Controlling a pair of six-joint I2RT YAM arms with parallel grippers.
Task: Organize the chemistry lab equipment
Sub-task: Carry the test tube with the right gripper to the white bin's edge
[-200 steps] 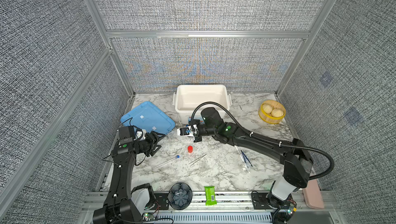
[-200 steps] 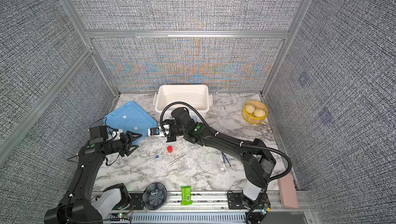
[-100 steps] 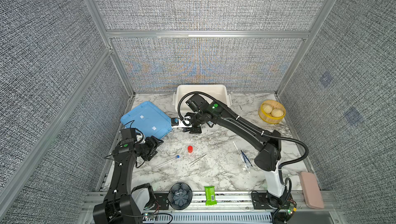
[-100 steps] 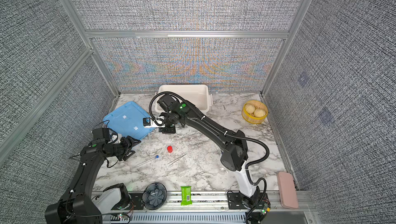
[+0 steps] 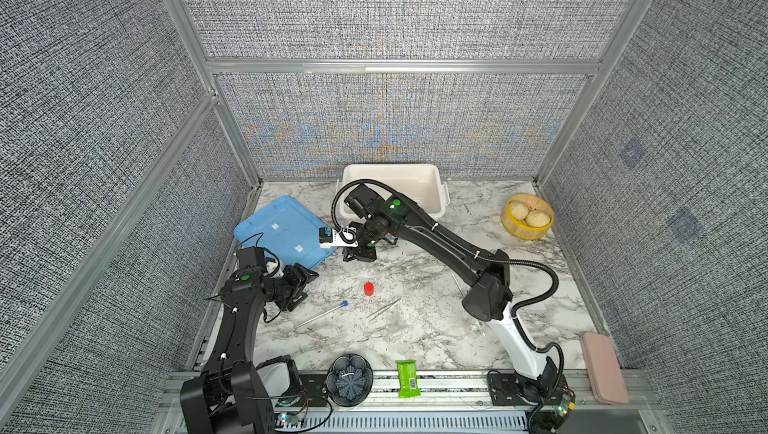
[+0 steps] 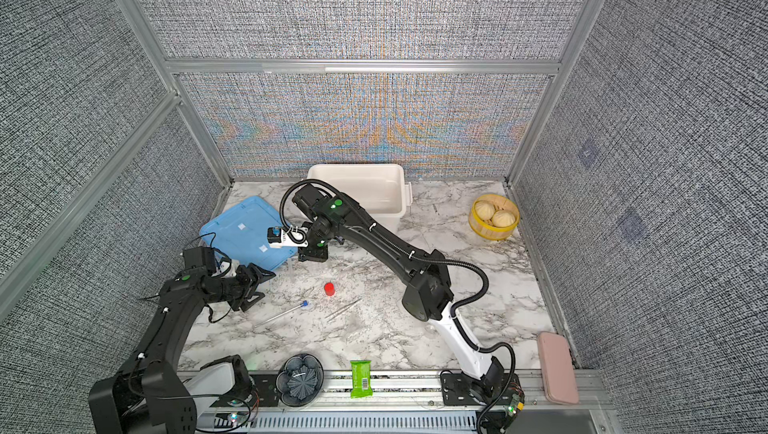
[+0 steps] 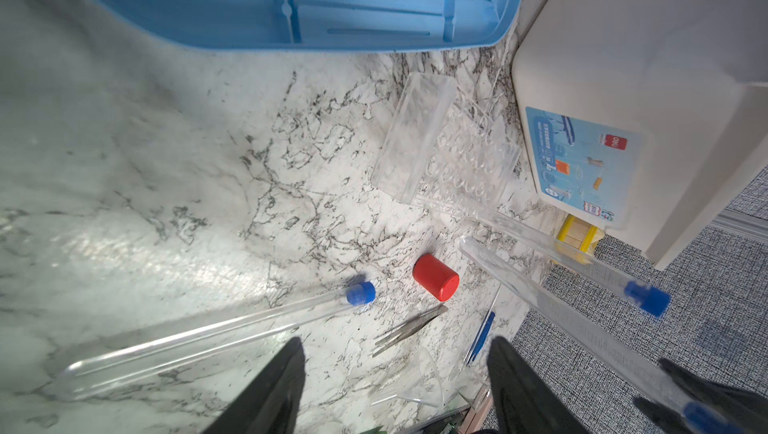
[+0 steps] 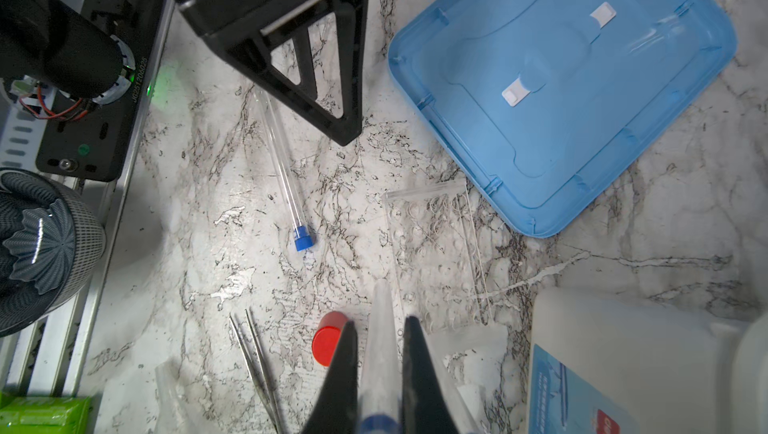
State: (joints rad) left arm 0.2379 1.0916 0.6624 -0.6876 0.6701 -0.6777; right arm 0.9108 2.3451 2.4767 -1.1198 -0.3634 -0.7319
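Observation:
My right gripper (image 8: 381, 324) is shut on a clear blue-capped tube (image 8: 380, 353) and hangs over a clear tube rack (image 8: 436, 253) by the blue lid's corner, seen in both top views (image 5: 358, 255) (image 6: 309, 254). A second tube (image 7: 552, 251) leans out of the rack. A third tube (image 5: 322, 317) lies on the marble near the red-capped vial (image 5: 368, 289) and silver tweezers (image 5: 384, 309). My left gripper (image 5: 305, 286) (image 7: 397, 344) is open and empty, left of them. The left wrist view also shows dark blue tweezers (image 7: 480, 338) and a clear glass piece (image 7: 419, 378).
A white bin (image 5: 395, 170) stands at the back, with the blue lid (image 5: 282, 228) to its left. A bamboo steamer with buns (image 5: 527, 222) sits at the right. A pink case (image 5: 602, 369), a green packet (image 5: 407, 378) and a dark fluted bowl (image 5: 349, 378) line the front rail.
The right arm's elbow has swung in from the far right toward the middle. Its gripper stays near the lid's corner with the tube. The left gripper has barely shifted.

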